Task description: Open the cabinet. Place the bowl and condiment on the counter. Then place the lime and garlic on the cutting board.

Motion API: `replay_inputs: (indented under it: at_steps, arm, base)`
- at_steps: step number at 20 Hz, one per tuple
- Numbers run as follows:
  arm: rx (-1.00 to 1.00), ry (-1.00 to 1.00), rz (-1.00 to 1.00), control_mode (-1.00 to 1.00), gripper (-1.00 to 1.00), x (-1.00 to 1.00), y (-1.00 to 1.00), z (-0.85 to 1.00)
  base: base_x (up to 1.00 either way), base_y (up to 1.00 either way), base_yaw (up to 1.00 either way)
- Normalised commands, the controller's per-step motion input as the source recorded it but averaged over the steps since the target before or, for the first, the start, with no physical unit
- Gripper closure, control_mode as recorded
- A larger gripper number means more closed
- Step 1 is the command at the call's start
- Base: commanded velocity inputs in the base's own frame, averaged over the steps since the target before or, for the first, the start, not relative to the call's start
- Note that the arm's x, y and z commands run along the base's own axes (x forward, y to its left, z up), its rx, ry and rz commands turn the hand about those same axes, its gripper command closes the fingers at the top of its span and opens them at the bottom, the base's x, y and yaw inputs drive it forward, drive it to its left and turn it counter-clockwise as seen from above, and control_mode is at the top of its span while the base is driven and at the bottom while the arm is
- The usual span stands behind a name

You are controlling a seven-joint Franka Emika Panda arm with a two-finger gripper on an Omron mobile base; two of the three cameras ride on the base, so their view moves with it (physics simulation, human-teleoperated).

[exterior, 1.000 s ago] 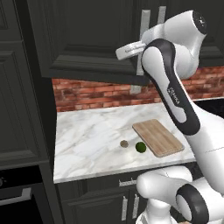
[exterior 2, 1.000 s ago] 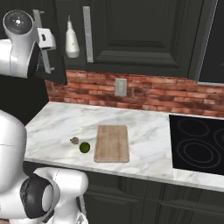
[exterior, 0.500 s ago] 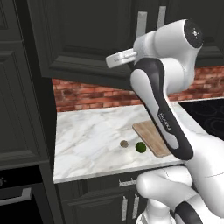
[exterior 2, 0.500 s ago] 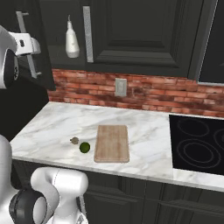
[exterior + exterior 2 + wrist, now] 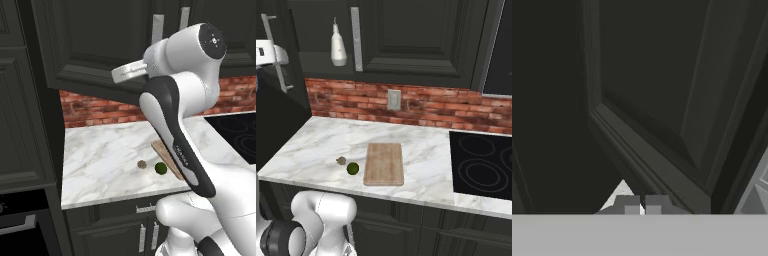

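The left door of the cabinet (image 5: pixel 276 55) is swung out toward the robot, its silver bar handle showing edge-on in the right base view, while the right door (image 5: pixel 421 35) is shut. In the hand view the gripper (image 5: pixel 642 206) has its two tips close together with a small gap between them, facing a raised dark door panel. Inside the opened half, the condiment (image 5: pixel 338 46), a white squeeze bottle, stands on the shelf, waiting to be fetched. The bowl isn't anywhere I can make out; I'd guess it sits deeper in the cabinet or behind the shut door, but I can't tell. Down on the counter (image 5: pixel 316 145), the lime (image 5: pixel 352 168) and the garlic (image 5: pixel 341 160) lie just beside each other on the marble, close to the left edge of the cutting board (image 5: pixel 384 163) but not on it — the board itself is bare. So, by my reading, the opening step is partly or fully done, and everything else is left: bottle and bowl down to the counter, then lime and garlic onto the board.
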Motion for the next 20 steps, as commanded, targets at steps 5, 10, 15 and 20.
replay_inputs:
  at_steps: [5,10,15,20]
  arm:
    - [-0.08,0.09,0.00,-1.00,1.00,0.00,1.00,-0.20]
    - [-0.08,0.10,-0.01,-1.00,1.00,0.00,1.00,-0.24]
    - [-0.07,0.08,-0.01,-1.00,1.00,0.00,1.00,-0.29]
    - [-0.07,0.01,-0.01,-1.00,-1.00,-0.19,0.82,-0.18]
  base:
    - [0.00,0.00,0.00]
    - [0.00,0.00,0.00]
    - [0.00,0.00,0.00]
    - [0.00,0.00,0.00]
